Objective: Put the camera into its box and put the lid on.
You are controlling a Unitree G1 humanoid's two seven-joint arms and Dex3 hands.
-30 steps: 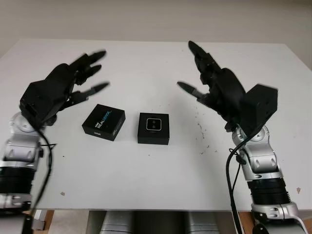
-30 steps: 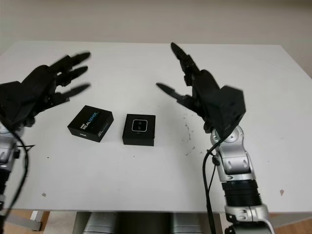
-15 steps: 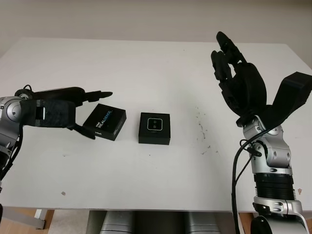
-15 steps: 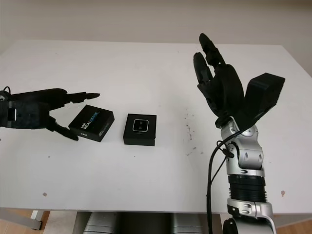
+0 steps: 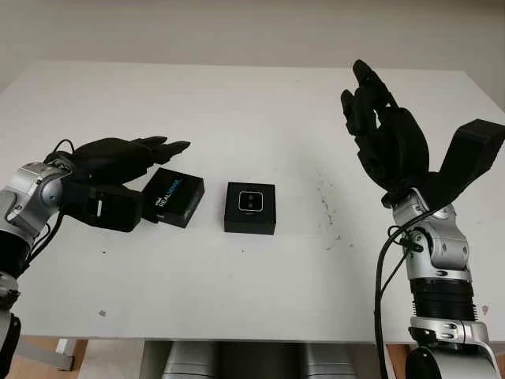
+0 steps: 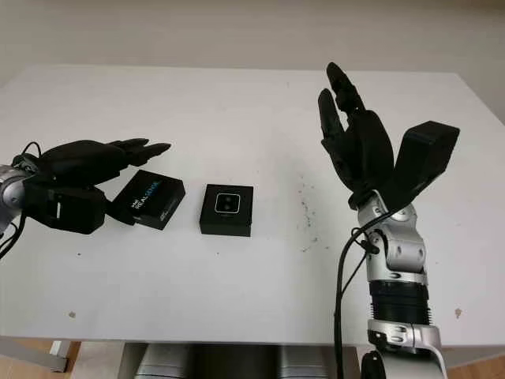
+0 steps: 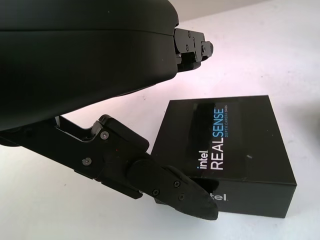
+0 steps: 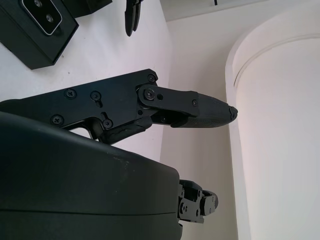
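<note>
Two black squares sit side by side mid-surface [image 5: 260, 300]: printed lid [image 5: 173, 197], and box [image 5: 250, 208] with camera [image 5: 250, 200] seated inside. My left hand [image 5: 118, 170], released, brackets the lid without gripping. Right hand [image 5: 387, 138] hangs raised, holding nothing. Risk: a sloppy close skids the lid into the box.

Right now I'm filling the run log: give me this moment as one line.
camera: in open box | lid: on table, off box | left hand: open, at lid | right hand: open, raised
</note>
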